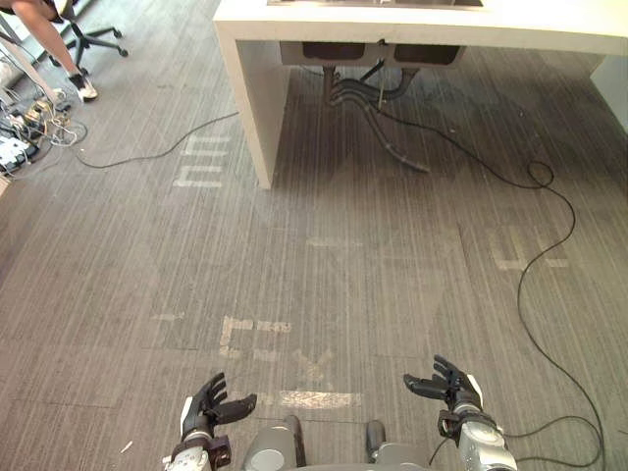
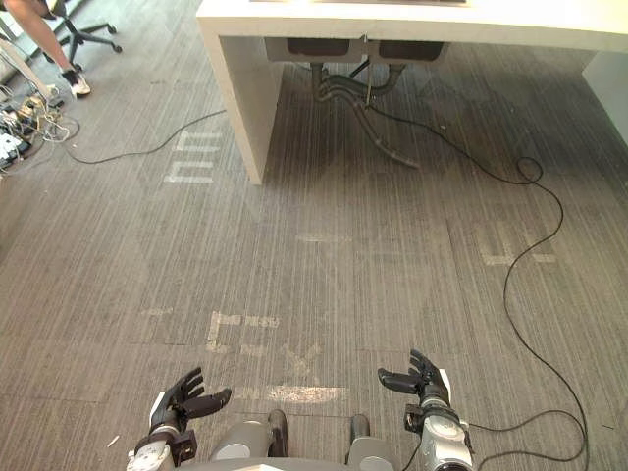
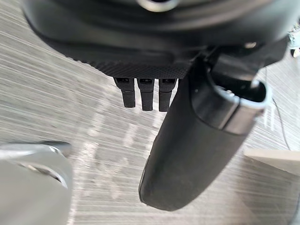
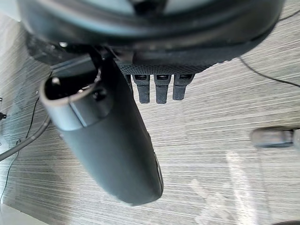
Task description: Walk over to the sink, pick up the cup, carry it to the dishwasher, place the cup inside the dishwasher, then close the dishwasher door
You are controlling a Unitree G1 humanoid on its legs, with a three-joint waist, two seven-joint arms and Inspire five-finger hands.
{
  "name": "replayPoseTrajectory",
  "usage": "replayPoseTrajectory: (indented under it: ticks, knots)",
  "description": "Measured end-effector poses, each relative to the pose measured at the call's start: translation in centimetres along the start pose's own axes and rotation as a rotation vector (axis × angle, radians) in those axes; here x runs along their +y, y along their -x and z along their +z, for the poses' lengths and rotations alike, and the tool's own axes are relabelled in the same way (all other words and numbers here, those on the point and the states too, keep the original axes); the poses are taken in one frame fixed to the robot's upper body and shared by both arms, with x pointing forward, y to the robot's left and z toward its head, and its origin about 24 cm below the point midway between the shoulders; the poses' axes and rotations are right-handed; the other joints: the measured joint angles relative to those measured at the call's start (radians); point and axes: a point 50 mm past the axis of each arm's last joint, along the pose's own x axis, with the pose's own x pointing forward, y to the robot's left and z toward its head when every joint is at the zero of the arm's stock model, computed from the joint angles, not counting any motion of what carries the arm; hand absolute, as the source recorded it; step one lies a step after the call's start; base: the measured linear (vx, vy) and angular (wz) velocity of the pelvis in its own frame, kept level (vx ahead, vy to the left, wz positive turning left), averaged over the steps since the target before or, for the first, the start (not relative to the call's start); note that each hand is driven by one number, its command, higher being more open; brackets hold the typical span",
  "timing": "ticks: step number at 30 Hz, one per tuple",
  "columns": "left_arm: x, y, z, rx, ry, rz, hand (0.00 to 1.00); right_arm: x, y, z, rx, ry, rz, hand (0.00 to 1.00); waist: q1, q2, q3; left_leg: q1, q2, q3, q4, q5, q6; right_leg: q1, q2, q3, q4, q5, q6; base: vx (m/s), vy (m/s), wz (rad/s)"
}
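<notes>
The left hand (image 1: 209, 402) and right hand (image 1: 446, 385) are hanging low, fingers relaxed apart, gripping nothing. Ahead, faded tape marks (image 1: 250, 334) are showing on the grey floor (image 1: 392, 265). Farther off, the white counter (image 1: 257, 108) is running crosswise, the sink (image 1: 368, 51) basins sitting side by side beneath its top; a person's leg (image 1: 54, 49) is showing far left.

Open floor (image 1: 373, 285) ahead, counter panel (image 1: 253, 98) and pipes (image 1: 378, 118) beyond

**Grey Floor, Taped and Cabled**

The grey striped floor (image 1: 392, 275) bears pale tape marks (image 1: 201, 175) (some worn to smudges). A white counter (image 1: 257, 108) stands on it at the far end. A thin black cable (image 1: 157, 155) snakes from near the counter's leg toward a tangle of leads (image 1: 29, 123), near an office chair (image 1: 93, 39).
</notes>
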Motion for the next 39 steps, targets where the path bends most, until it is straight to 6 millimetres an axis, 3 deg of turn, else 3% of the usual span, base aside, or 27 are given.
replayPoseTrajectory:
  ticks: [2, 3, 5, 8, 9, 11, 12, 13, 14, 15, 16, 18, 20, 22, 24, 25, 26, 27, 28, 30, 32, 33, 34, 35, 37, 38, 39]
  knots:
    - [-0.6, 0.0, 0.6, -0.025, -0.008, -0.018, 0.90, 0.1, 0.0, 0.5, -0.024, -0.002, 0.002, 0.90, -0.003, 0.002, 0.009, 0.020, -0.006, 0.003, 0.005, -0.026, 0.013, -0.094, -0.017, -0.022, 0.226, -0.016, 0.003, 0.26, 0.129, -0.02]
    - [-1.0, -0.2, 1.3, -0.051, -0.013, -0.031, 0.90, 0.1, 0.2, 0.7, -0.040, -0.004, 0.006, 0.90, -0.009, -0.007, 0.037, 0.083, -0.026, 0.000, 0.000, -0.060, 0.027, -0.206, -0.047, -0.051, 0.510, -0.023, -0.002, 0.30, 0.136, 0.10]
    - [-0.9, -0.2, 1.2, -0.048, -0.014, -0.026, 0.90, -0.1, 0.4, 0.0, -0.018, -0.001, 0.002, 0.90, -0.017, 0.000, 0.044, 0.163, -0.031, -0.003, -0.015, -0.106, 0.026, -0.269, -0.055, -0.099, 0.583, -0.050, -0.041, 0.41, 0.117, 0.18]
    - [-0.2, -0.6, 1.9, -0.064, -0.009, -0.006, 0.90, -0.2, 0.2, 0.0, -0.010, 0.005, 0.002, 0.90, -0.047, 0.008, 0.052, 0.247, -0.024, -0.034, -0.081, -0.133, 0.017, -0.375, -0.034, -0.196, 0.437, -0.049, -0.058, 0.62, 0.044, 0.37]
    - [-0.4, -1.0, 2.4, -0.070, 0.002, 0.005, 0.90, -0.8, -0.1, 0.0, 0.013, 0.022, -0.010, 0.90, -0.066, 0.032, 0.066, 0.315, 0.011, -0.063, -0.139, -0.130, 0.006, -0.411, 0.018, -0.231, 0.270, 0.002, -0.091, 0.67, -0.042, 0.73]
    - [0.0, -1.1, 2.8, -0.079, -0.002, 0.012, 0.90, -1.4, 0.1, -1.0, 0.046, 0.032, -0.024, 0.90, -0.072, 0.021, 0.059, 0.346, 0.013, -0.112, -0.127, -0.134, -0.012, -0.408, 0.056, -0.234, 0.067, 0.159, -0.136, 0.76, -0.105, 0.75]
    - [-0.1, -1.3, 2.5, -0.066, 0.004, 0.016, 0.90, -2.3, 0.5, -1.9, 0.075, 0.046, -0.044, 0.90, -0.080, 0.028, 0.053, 0.361, 0.023, -0.153, -0.052, -0.146, -0.034, -0.397, 0.058, -0.248, 0.090, 0.247, -0.269, 0.83, -0.155, 0.53]
    - [-0.3, -1.4, 2.7, -0.066, 0.025, 0.023, 0.90, -2.3, 0.2, -1.5, 0.080, 0.046, -0.045, 0.90, -0.081, 0.053, 0.056, 0.313, 0.065, -0.162, 0.098, -0.087, -0.059, -0.374, 0.079, -0.272, 0.139, 0.174, -0.278, 0.98, -0.209, 0.39]
    - [-0.3, -1.5, 2.9, -0.072, 0.032, 0.023, 0.90, -2.1, 0.1, -1.3, 0.073, 0.044, -0.040, 0.90, -0.081, 0.053, 0.057, 0.279, 0.073, -0.169, 0.192, -0.022, -0.045, -0.353, 0.086, -0.274, 0.145, 0.147, -0.284, 0.80, -0.175, 0.02]
    - [-0.7, -1.6, 3.1, -0.078, 0.044, 0.018, 0.90, -1.7, 0.1, -1.0, 0.057, 0.021, -0.033, 0.90, -0.080, 0.051, 0.058, 0.201, 0.088, -0.183, 0.393, 0.184, -0.030, -0.273, 0.103, -0.273, 0.118, 0.110, -0.293, 0.95, -0.207, -0.02]
    - [-1.1, -1.5, 3.4, -0.093, 0.051, 0.006, 0.90, -1.3, 0.1, -0.8, 0.042, -0.007, -0.028, 0.90, -0.072, 0.048, 0.062, 0.133, 0.121, -0.175, 0.578, 0.235, -0.035, -0.164, 0.127, -0.266, 0.061, 0.089, -0.298, 0.78, -0.143, -0.07]
    - [-1.6, -1.5, 4.5, -0.139, 0.064, -0.010, 0.90, -0.5, 0.0, -0.4, 0.018, -0.047, -0.017, 0.90, -0.055, 0.030, 0.072, 0.038, 0.159, -0.133, 0.756, 0.200, -0.026, -0.047, 0.143, -0.252, 0.012, 0.077, -0.316, 0.62, -0.055, -0.09]
    - [-2.4, -1.1, 6.8, -0.237, 0.084, -0.037, 0.90, 0.7, 0.0, 0.6, -0.031, -0.093, -0.004, 0.90, -0.025, -0.021, 0.081, -0.119, 0.166, -0.065, 0.818, 0.144, -0.009, 0.089, 0.127, -0.218, -0.076, 0.050, -0.306, 0.61, -0.013, -0.09]
    - [-3.4, -0.6, 8.8, -0.327, 0.094, -0.076, 0.90, 0.8, -0.2, 1.2, -0.058, -0.097, -0.008, 0.90, -0.007, -0.025, 0.081, -0.254, 0.148, -0.048, 0.720, 0.098, -0.006, 0.187, 0.115, -0.212, -0.157, 0.020, -0.261, 0.58, 0.047, -0.05]
    - [-4.3, 0.5, 10.9, -0.426, 0.109, -0.107, 0.90, 0.7, -0.6, 1.7, -0.058, -0.092, -0.020, 0.90, 0.016, -0.028, 0.095, -0.321, 0.062, -0.037, 0.353, 0.093, -0.010, 0.291, 0.068, -0.202, -0.200, -0.027, -0.208, 0.61, 0.159, -0.08]
    - [-4.5, 0.9, 11.3, -0.451, 0.114, -0.116, 0.90, 0.6, -0.6, 1.5, -0.051, -0.088, -0.025, 0.90, 0.025, -0.029, 0.096, -0.322, 0.039, -0.039, 0.236, 0.119, -0.021, 0.311, 0.055, -0.194, -0.206, -0.041, -0.197, 0.74, 0.279, -0.31]
    - [-4.8, 2.0, 12.1, -0.507, 0.135, -0.127, 0.90, 0.2, -0.5, 1.0, -0.030, -0.079, -0.034, 0.90, 0.045, -0.012, 0.086, -0.310, 0.011, -0.064, -0.008, 0.215, -0.039, 0.349, 0.047, -0.169, -0.226, -0.072, -0.160, 0.75, 0.321, -0.58]
    - [-4.9, 2.9, 13.2, -0.568, 0.142, -0.132, 0.90, 0.3, -0.4, 0.2, 0.005, -0.082, -0.035, 0.90, 0.069, -0.027, 0.083, -0.301, -0.011, -0.054, 0.019, 0.322, 0.040, 0.384, 0.017, -0.136, -0.229, -0.111, -0.128, 0.89, 0.403, -0.44]
    - [-5.1, 3.7, 14.6, -0.633, 0.154, -0.141, 0.90, 0.6, -0.4, 0.1, 0.008, -0.083, -0.029, 0.90, 0.067, -0.034, 0.076, -0.324, -0.030, -0.043, 0.093, 0.250, 0.071, 0.372, -0.015, -0.126, -0.176, -0.110, -0.128, 0.65, 0.313, -0.24]
    - [-5.8, 5.2, 16.1, -0.719, 0.168, -0.173, 0.90, 0.6, -0.1, -0.1, 0.008, -0.085, -0.027, 0.90, 0.082, -0.035, 0.074, -0.315, -0.040, -0.019, 0.157, 0.179, 0.094, 0.337, -0.048, -0.093, -0.049, -0.105, -0.119, 0.56, 0.286, -0.13]
    - [-6.5, 7.4, 18.0, -0.833, 0.173, -0.231, 0.90, 0.8, 0.0, -0.2, 0.007, -0.087, -0.020, 0.90, 0.091, -0.036, 0.073, -0.250, -0.064, 0.004, 0.169, 0.105, 0.111, 0.230, -0.095, -0.052, 0.249, -0.045, -0.029, 0.64, 0.324, -0.22]
    - [-6.9, 8.7, 19.2, -0.908, 0.169, -0.266, 0.90, 1.2, 0.1, -0.1, 0.000, -0.088, -0.009, 0.90, 0.084, -0.040, 0.074, -0.179, -0.085, 0.016, 0.149, 0.072, 0.116, 0.132, -0.131, -0.020, 0.510, 0.044, 0.045, 0.55, 0.238, -0.16]
    - [-6.9, 10.2, 20.3, -0.986, 0.173, -0.288, 0.90, 1.9, 0.3, -0.2, -0.008, -0.086, 0.016, 0.90, 0.071, -0.038, 0.073, -0.095, -0.098, 0.021, 0.122, 0.042, 0.116, 0.042, -0.146, -0.017, 0.723, 0.065, 0.050, 0.54, 0.207, -0.12]
    - [-6.9, 11.4, 21.1, -1.054, 0.188, -0.300, 0.90, 2.5, 0.5, -0.4, -0.009, -0.084, 0.038, 0.90, 0.058, -0.034, 0.070, -0.032, -0.098, 0.019, 0.096, 0.025, 0.117, -0.016, -0.143, -0.033, 0.819, 0.060, 0.040, 0.42, 0.140, -0.06]
    - [-6.7, 13.4, 22.4, -1.183, 0.214, -0.298, 0.90, 3.4, 0.9, -0.7, -0.012, -0.091, 0.071, 0.90, 0.041, -0.033, 0.068, 0.064, -0.095, 0.010, 0.038, 0.005, 0.110, -0.103, -0.137, -0.086, 0.871, 0.031, -0.007, 0.43, 0.091, 0.03]
    - [-6.5, 14.7, 23.2, -1.275, 0.239, -0.292, 0.90, 3.9, 1.2, -1.1, -0.005, -0.102, 0.084, 0.90, 0.026, -0.031, 0.063, 0.125, -0.086, 0.001, 0.005, -0.013, 0.100, -0.170, -0.127, -0.135, 0.844, 0.008, -0.044, 0.57, 0.042, 0.15]
    - [-6.3, 15.7, 23.8, -1.347, 0.266, -0.277, 0.90, 4.1, 1.4, -1.6, 0.009, -0.107, 0.090, 0.90, 0.014, -0.028, 0.051, 0.174, -0.072, -0.012, -0.018, -0.034, 0.086, -0.226, -0.113, -0.181, 0.761, -0.007, -0.060, 0.47, -0.009, 0.21]
